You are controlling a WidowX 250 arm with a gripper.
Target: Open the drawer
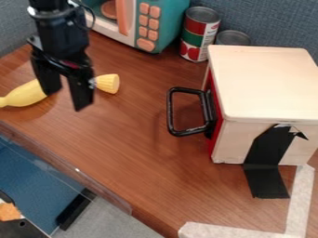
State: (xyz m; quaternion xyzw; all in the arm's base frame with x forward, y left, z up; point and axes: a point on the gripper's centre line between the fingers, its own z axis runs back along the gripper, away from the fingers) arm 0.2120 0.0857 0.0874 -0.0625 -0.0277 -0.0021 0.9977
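My gripper had its fingers apart, well away from the black handle on the red drawer in the pale box. I needed to pinch that handle snugly, then pull straight out.

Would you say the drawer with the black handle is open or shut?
Shut: its red front sits flush against the wooden box.
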